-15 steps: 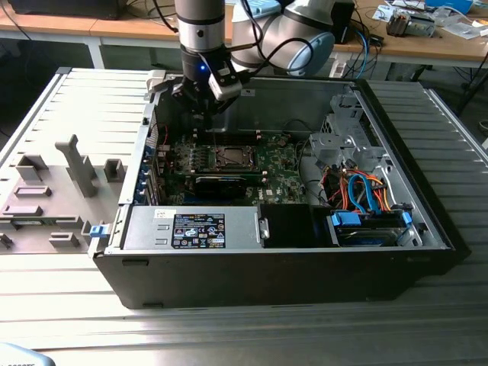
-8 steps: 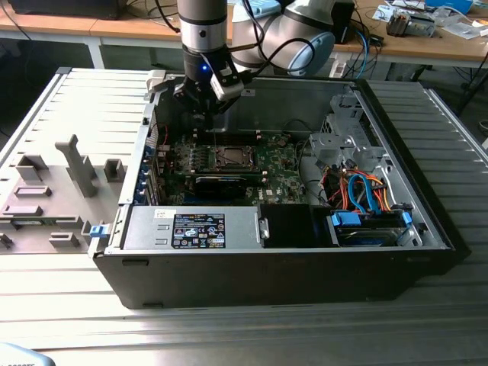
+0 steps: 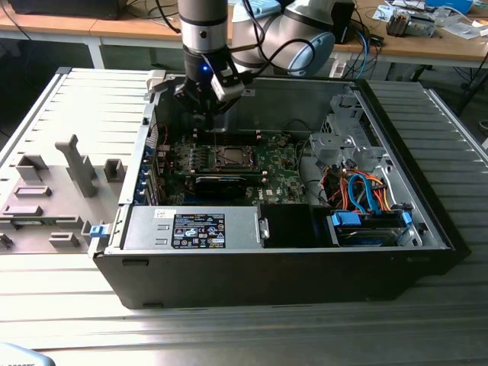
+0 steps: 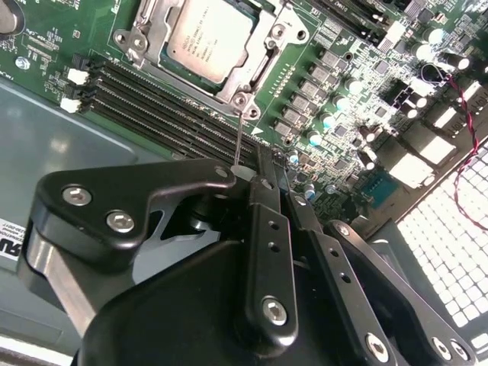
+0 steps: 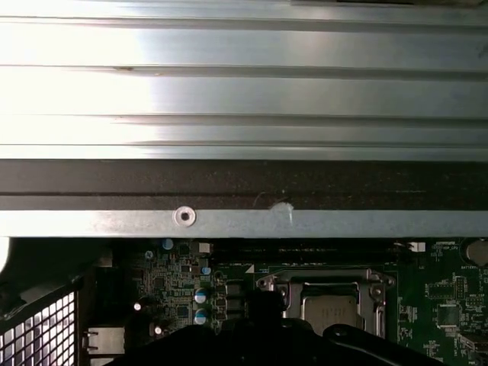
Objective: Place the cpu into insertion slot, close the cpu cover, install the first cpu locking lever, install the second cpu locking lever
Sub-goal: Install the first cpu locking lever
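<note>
Cpu (image 4: pixel 200 36) under cover, apparently seated, below fingers (image 4: pixel 263 229)

The exterior view looks down from above and some way off into the open computer case (image 3: pixel 274 252), while both wrist views ride close above the green motherboard (image 4: pixel 61 38), sharing the silver chip (image 4: pixel 200 36) in its socket.

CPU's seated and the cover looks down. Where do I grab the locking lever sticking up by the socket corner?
Take the locking lever near its free upper end, coming down from above, where the pincer hangs. It is a thin bare wire rising from the corner of the cpu cover, so pinch across it. Lower down, the cover's hardware probably crowds it.
</note>
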`<act>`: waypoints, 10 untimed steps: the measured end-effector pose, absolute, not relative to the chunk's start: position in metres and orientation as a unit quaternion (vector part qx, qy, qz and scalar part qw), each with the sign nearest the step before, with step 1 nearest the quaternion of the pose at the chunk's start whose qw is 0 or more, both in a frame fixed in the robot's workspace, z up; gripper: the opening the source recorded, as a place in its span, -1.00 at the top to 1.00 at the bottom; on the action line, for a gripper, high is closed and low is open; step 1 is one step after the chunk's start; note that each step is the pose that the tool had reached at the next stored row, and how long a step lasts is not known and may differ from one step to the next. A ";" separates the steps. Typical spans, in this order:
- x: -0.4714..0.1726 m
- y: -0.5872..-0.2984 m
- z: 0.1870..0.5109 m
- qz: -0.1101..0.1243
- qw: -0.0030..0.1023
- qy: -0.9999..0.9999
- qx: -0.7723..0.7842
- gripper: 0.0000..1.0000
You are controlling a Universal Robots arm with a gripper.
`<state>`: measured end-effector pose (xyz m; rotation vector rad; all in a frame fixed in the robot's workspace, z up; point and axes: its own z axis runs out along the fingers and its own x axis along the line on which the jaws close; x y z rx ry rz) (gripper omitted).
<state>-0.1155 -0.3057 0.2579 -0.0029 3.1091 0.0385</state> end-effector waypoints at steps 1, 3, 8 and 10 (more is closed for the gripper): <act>-0.115 -0.306 0.258 0.012 0.016 1.000 -0.001 0.79; -0.114 -0.306 0.257 0.012 0.016 1.000 -0.001 0.79; -0.111 -0.306 0.255 0.012 0.016 1.000 -0.001 0.79; -0.110 -0.306 0.254 0.012 0.016 1.000 -0.001 0.79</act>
